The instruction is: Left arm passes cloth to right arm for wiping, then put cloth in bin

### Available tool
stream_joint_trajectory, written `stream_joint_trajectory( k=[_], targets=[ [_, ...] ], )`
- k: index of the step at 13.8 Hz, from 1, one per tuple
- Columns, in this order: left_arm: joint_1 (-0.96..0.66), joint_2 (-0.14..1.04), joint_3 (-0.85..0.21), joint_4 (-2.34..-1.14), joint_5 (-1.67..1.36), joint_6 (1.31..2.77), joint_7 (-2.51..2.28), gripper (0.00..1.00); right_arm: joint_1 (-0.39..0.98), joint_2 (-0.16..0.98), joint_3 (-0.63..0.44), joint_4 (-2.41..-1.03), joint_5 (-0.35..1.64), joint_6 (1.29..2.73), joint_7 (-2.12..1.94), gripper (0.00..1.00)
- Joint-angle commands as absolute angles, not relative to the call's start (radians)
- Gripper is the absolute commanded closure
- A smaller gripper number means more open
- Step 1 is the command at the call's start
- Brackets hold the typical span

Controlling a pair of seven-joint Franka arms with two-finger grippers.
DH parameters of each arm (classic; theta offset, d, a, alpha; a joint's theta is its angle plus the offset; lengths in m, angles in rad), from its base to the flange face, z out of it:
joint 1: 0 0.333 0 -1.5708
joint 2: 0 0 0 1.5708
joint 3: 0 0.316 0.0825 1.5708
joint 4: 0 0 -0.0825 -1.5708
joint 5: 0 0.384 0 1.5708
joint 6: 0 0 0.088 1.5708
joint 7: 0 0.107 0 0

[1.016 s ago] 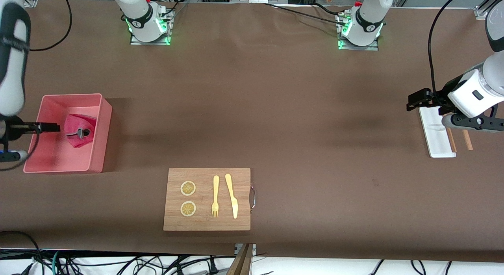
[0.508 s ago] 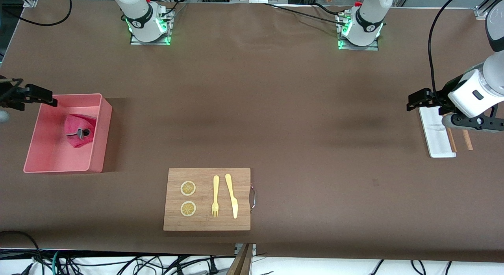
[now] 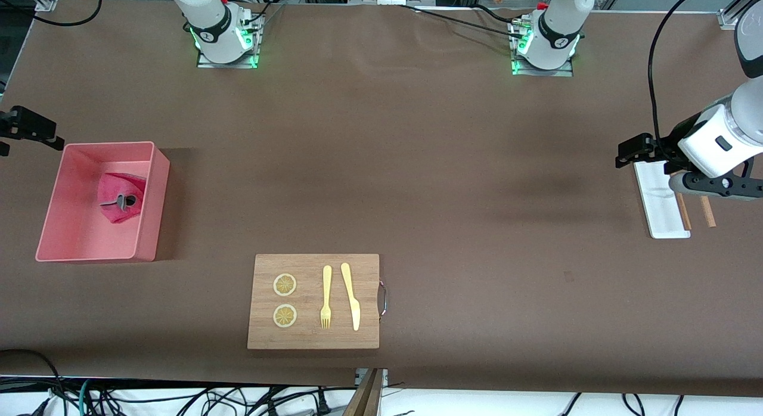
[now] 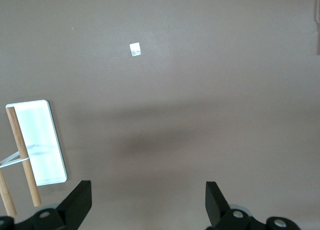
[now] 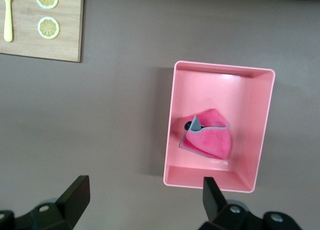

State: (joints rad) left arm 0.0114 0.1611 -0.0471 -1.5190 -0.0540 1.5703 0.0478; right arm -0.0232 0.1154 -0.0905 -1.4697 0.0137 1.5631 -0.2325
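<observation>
The magenta-red cloth (image 3: 121, 196) lies crumpled in the pink bin (image 3: 152, 213) at the right arm's end of the table, its grey loop on top. It also shows in the right wrist view (image 5: 210, 140), inside the bin (image 5: 260, 130). My right gripper (image 5: 145, 197) is open and empty, high over the bare table beside the bin. Only a black part of that hand (image 3: 27, 125) shows at the front view's edge. My left gripper (image 4: 147, 200) is open and empty and waits over the left arm's end of the table, by the white tray (image 4: 45, 145).
A wooden board (image 3: 313, 301) with two lemon slices, a yellow fork and a yellow knife lies near the front camera. The small flat white tray (image 3: 658, 207) has two wooden sticks (image 3: 707, 212) beside it. A small white tag (image 4: 135, 49) lies on the table.
My right arm has pulled up and away from over the bin toward the table's end. The cloth stays in the bin. The left arm has not moved.
</observation>
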Motion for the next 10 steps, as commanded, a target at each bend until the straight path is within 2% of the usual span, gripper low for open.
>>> stream_joint_trajectory(
  k=[1,5,10],
  targets=[
    [0.009,0.156,-0.044,-1.502,-0.072,1.551,0.052,0.00,-0.054,0.078,-0.055,-1.503,0.001,1.546,-0.154,0.00],
    [0.009,0.156,-0.044,-1.502,-0.072,1.551,0.052,0.00,-0.063,0.071,0.012,-1.499,-0.006,1.500,-0.048,0.00],
    [0.009,0.156,-0.046,-1.500,-0.072,1.551,0.052,0.00,-0.075,0.078,0.018,-1.491,-0.017,1.494,-0.044,0.00]
  ],
)
